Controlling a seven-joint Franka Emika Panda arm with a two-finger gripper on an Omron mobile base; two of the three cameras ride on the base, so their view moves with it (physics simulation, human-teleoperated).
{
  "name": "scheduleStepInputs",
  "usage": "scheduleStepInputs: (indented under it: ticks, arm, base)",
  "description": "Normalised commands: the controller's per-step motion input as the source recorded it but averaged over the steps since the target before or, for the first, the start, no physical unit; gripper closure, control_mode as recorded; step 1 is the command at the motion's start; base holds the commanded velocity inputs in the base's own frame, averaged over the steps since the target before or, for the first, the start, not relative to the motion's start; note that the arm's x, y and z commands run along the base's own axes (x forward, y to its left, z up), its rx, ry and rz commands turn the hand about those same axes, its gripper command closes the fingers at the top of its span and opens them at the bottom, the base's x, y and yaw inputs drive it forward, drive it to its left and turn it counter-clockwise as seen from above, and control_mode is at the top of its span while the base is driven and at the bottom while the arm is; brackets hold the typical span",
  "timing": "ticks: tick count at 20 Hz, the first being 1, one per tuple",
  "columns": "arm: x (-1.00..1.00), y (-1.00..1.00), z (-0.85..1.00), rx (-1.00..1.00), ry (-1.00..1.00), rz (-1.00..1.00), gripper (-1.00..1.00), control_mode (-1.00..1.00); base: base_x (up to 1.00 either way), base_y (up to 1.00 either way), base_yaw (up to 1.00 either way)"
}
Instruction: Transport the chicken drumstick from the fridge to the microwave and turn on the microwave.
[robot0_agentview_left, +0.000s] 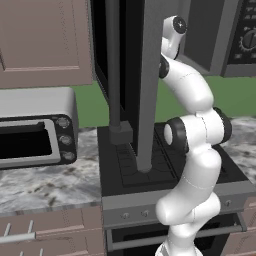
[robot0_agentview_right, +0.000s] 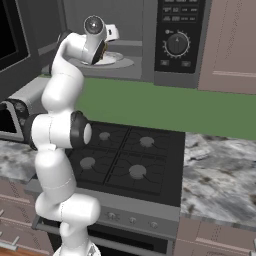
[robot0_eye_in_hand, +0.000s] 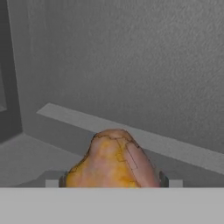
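Note:
The chicken drumstick (robot0_eye_in_hand: 111, 159), golden-orange and lumpy, sits between the fingertips of my gripper (robot0_eye_in_hand: 113, 179), which is shut on it. Behind it are the grey inner walls and floor of the microwave (robot0_agentview_right: 177, 30). In the right base view my arm reaches up into the microwave's open cavity, with the gripper (robot0_agentview_right: 102, 51) just above the pale round turntable plate (robot0_agentview_right: 121, 62). The microwave's door (robot0_agentview_left: 150, 75) hangs open in the left base view, edge-on in front of my hand. The fridge is out of view.
A black stove (robot0_agentview_right: 125, 155) with several burners lies under the microwave. A silver toaster oven (robot0_agentview_left: 35, 135) stands on the marble counter (robot0_agentview_right: 220, 165) to the left. Brown wooden cabinets (robot0_agentview_left: 45, 40) hang at the upper left.

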Motion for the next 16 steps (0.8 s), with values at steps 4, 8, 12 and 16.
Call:
scheduleStepInputs:
  ticks: [4, 8, 12, 16]
  arm:
    - [-0.03, 0.0, 0.0, 0.0, 0.0, 0.0, -1.0, -1.0]
    - [-0.01, 0.0, 0.0, 0.0, 0.0, 0.0, -1.0, -1.0]
    - [-0.12, 0.0, 0.0, 0.0, 0.0, 0.0, -1.0, -1.0]
    - [-0.41, -0.06, 0.0, 0.02, 0.0, 0.0, -1.0, -1.0]
  base:
    - [0.0, 0.0, 0.0]
    - [0.0, 0.0, 0.0]
    - [0.0, 0.0, 0.0]
    - [0.0, 0.0, 0.0]
